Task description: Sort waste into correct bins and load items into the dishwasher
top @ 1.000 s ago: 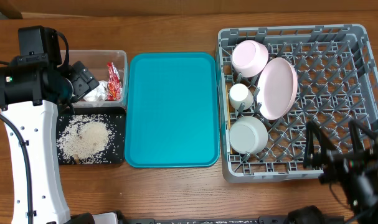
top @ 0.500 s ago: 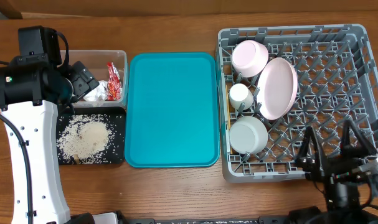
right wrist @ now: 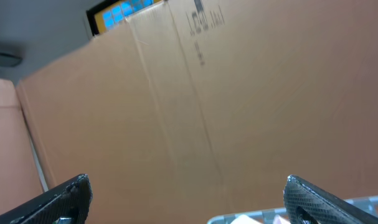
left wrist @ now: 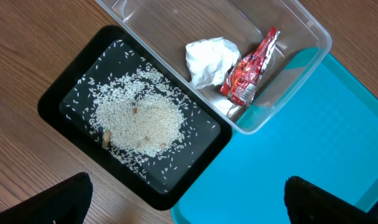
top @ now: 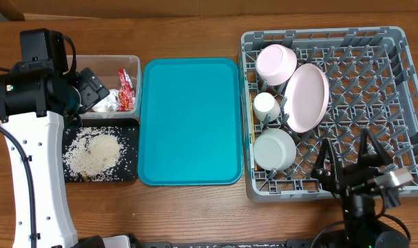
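Note:
The clear waste bin (top: 129, 65) holds a red wrapper (top: 127, 89) and crumpled white tissue (top: 107, 103); both also show in the left wrist view, the wrapper (left wrist: 251, 65) beside the tissue (left wrist: 208, 59). The black tray (top: 126, 172) holds scattered rice (top: 95, 153), which also shows in the left wrist view (left wrist: 139, 121). The grey dish rack (top: 401, 41) holds a pink bowl (top: 275, 64), a pink plate (top: 306, 96), a white cup (top: 266, 107) and a white bowl (top: 274, 149). My left gripper (left wrist: 189, 202) is open and empty above the bins. My right gripper (top: 346, 165) is open and empty at the rack's front edge, pointing up.
An empty teal tray (top: 189, 120) lies between the bins and the rack. The right wrist view shows mostly a brown cardboard surface (right wrist: 207, 106), with the rack's rim (right wrist: 238, 219) at the bottom edge.
My right gripper has moved left along the rack's front edge, staying open. The left arm and all objects have not moved.

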Robot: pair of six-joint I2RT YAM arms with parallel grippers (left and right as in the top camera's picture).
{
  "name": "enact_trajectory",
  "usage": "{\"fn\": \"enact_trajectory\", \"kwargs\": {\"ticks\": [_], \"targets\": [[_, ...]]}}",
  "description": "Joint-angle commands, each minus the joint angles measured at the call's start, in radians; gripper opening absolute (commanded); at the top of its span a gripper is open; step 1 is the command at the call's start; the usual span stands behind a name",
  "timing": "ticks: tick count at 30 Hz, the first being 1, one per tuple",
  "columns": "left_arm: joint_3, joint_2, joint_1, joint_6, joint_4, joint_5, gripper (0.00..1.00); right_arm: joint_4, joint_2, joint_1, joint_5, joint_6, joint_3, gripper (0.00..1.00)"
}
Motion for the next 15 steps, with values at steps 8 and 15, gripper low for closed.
{"fn": "enact_trajectory", "kwargs": {"ticks": [8,15], "targets": [[0.002,0.002,-0.002,0.012,0.004,-0.003,1.0,0.009,-0.013,-0.018,-0.005,0.003,-0.092,1.0],[0.002,0.002,-0.002,0.012,0.004,-0.003,1.0,0.0,-0.013,-0.02,-0.036,0.004,-0.179,1.0]]}}
